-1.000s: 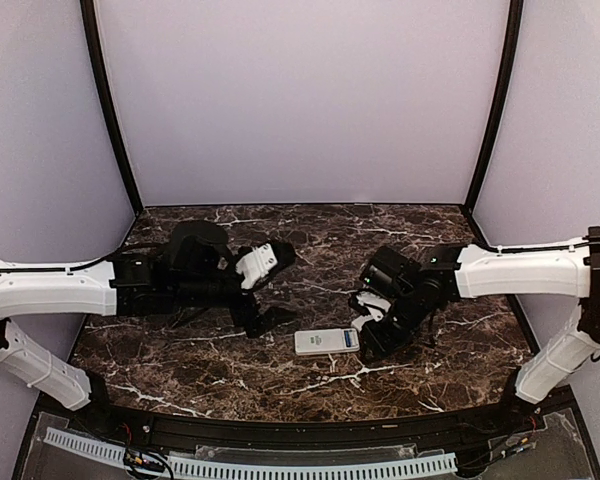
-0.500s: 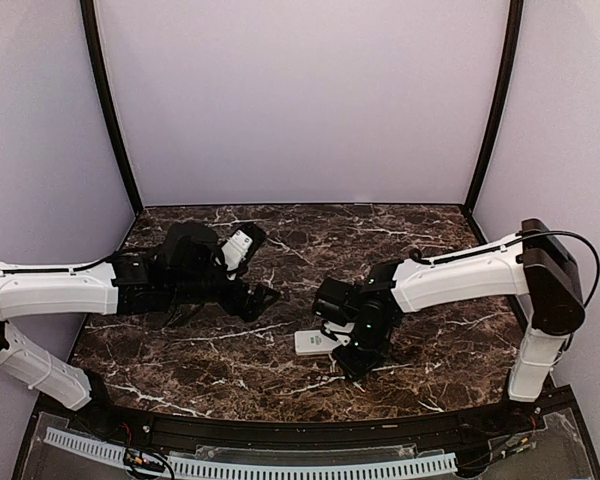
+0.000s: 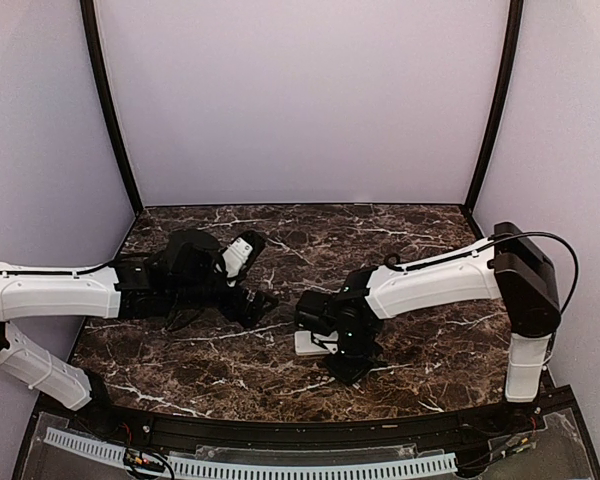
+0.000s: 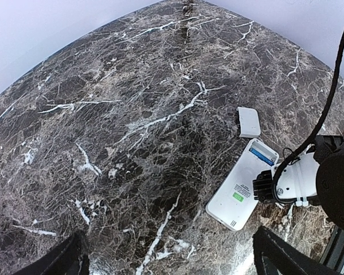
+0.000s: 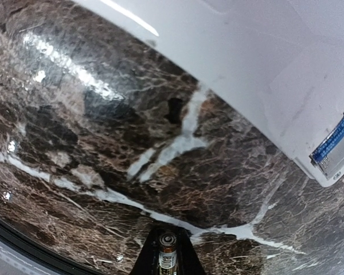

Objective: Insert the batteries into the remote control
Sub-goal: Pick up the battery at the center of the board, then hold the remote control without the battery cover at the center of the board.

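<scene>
The right pincer (image 3: 346, 363) has swung down in front of the remote control (image 4: 241, 186) by the tabletop's (image 3: 430, 240) front edge, pinching a battery (image 5: 167, 256), ready for loading; the left pincer (image 4: 172, 260) gapes wide.

1. The remote control (image 3: 308, 343) lies flat on the table (image 3: 450, 340). It is close to the front edge, about midway between the left and right edges, and its length runs along that edge.
2. The cover piece (image 4: 248, 121) lies on the table just off the remote control's right end, toward the back edge, not touching it.
3. The right gripper (image 5: 167, 264) hangs between the remote control and the front edge, with a battery (image 5: 167, 249) between its fingers.
4. The left gripper (image 4: 171, 258) sits left of the remote control and a little behind it.
</scene>
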Robot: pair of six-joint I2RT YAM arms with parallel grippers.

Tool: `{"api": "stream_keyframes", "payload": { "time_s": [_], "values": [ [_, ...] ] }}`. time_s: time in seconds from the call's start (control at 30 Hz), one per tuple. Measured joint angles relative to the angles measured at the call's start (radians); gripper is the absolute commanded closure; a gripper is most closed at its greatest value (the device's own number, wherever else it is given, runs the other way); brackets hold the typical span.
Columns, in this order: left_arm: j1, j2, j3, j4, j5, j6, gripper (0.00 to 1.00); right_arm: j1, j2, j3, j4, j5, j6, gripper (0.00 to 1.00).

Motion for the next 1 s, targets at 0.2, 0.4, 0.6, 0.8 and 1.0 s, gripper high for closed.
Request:
{"api": "stream_keyframes", "payload": {
  "time_s": [0.2,0.4,0.6,0.8,1.0],
  "values": [
    [0.0,0.001,-0.003,0.0,0.003,0.011,0.01,0.002,0.0,0.002,-0.018,0.003,0.004,1.0],
    [0.0,0.002,-0.019,0.02,0.049,0.051,0.01,0.002,-0.002,0.001,-0.026,0.02,0.003,1.0],
    [0.0,0.057,-0.019,0.025,0.123,0.137,0.04,-0.054,-0.185,-0.115,0.085,-0.038,0.003,1.0],
    [-0.024,0.225,0.026,0.003,0.208,0.239,0.03,-0.207,-0.478,-0.259,0.343,-0.169,0.003,1.0],
    [-0.084,0.393,0.124,-0.023,0.235,0.348,0.05,-0.306,-0.483,-0.379,0.61,-0.194,0.003,1.0]
  ]
}}
